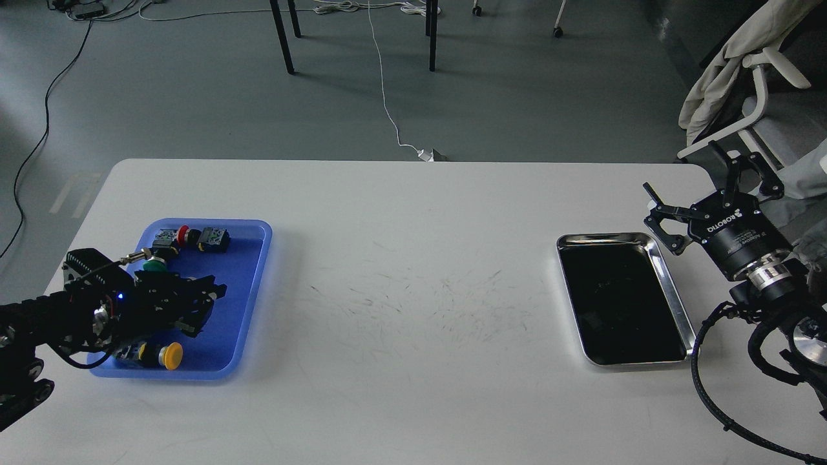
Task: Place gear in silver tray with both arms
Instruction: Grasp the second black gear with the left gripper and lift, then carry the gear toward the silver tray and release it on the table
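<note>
White table [413, 271], your two arms at opposite ends.
Silver tray [675, 300] lies right; beside it your right gripper [694, 187] points sideways, fingers spread. Left gripper [207, 300] reaches over the blue tray [249, 290]; you cannot tell its closure.

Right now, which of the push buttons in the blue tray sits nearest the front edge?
The yellow-capped button, at the blue tray's near rim. The red button and green button lie farther back.

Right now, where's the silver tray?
Head view: the silver tray lies on the white table's right side, beside the right gripper, far from the blue tray.
</note>
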Controlling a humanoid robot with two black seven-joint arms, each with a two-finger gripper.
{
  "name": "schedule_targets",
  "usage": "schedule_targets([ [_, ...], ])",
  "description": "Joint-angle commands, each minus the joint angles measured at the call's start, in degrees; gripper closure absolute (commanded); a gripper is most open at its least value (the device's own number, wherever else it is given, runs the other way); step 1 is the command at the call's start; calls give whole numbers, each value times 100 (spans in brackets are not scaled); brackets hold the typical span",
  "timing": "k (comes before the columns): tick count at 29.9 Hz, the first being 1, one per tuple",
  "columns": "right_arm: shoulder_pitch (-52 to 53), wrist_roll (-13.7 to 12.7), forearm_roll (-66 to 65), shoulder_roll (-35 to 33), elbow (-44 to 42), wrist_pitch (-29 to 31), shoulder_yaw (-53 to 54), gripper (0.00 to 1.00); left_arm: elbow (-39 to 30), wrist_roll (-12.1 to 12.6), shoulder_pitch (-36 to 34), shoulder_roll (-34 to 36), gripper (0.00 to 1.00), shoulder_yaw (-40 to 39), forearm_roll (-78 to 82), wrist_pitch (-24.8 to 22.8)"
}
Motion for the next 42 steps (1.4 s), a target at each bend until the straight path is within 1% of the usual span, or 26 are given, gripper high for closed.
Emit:
schedule_targets([
  [1, -1, 0, -7, -40, -10, 0, 63, 2, -749, 151, -322, 285, 88, -15, -180, -401],
  [5, 8, -17, -16, -110, -98, 0, 98, 2, -1392, 476, -718, 190, 88, -24, -269, -771],
  [7, 8, -44, -16, -206, -115, 0, 98, 2, -1533, 652, -867, -47, 88, -16, -269, -920],
  [9, 8, -70, -16, -294, -133, 0, 98, 2, -1569, 802, -1034, -520, 88, -7, -260, -1122],
  [12, 8, -79, -16, -382, -185, 0, 98, 2, -1534, 1109, -1281, -1312, 88, 2, -260, -1482],
  [14, 8, -88, -16, -435, -247, 0, 98, 2, -1490, 1311, -1377, -1804, 88, 11, -242, -1641],
  [17, 8, -88, -16, -505, -335, 0, 98, 2, -1306, 1496, -1466, -2559, 88, 54, -190, -1861],
  [19, -1, -88, -16, -558, -353, 0, 90, 2, -1096, 1610, -1518, -3087, 88, 221, -137, -1897],
  [24, -1, -79, -16, -585, -502, 0, 90, 2, -332, 1620, -1703, -4098, 88, 757, 100, -1844],
  [27, -1, -79, -25, -585, -546, 0, 63, 2, 126, 1602, -1694, -4503, 88, 837, 127, -1634],
  [31, -10, -79, -25, -585, -546, 0, 46, 2, 539, 1602, -1703, -5100, 88, 1302, 118, -1361],
  [33, -10, -79, -25, -585, -546, 0, 46, 2, 715, 1602, -1694, -5356, 88, 1408, 118, -1229],
  [38, -1, -79, -25, -585, -546, 0, 55, 2, 1093, 1594, -1642, -5427, 87, 1619, 118, -1132],
  [42, -10, -79, -25, -585, -546, 0, 55, 2, 1471, 1541, -1633, -5427, 87, 1873, 109, -869],
])
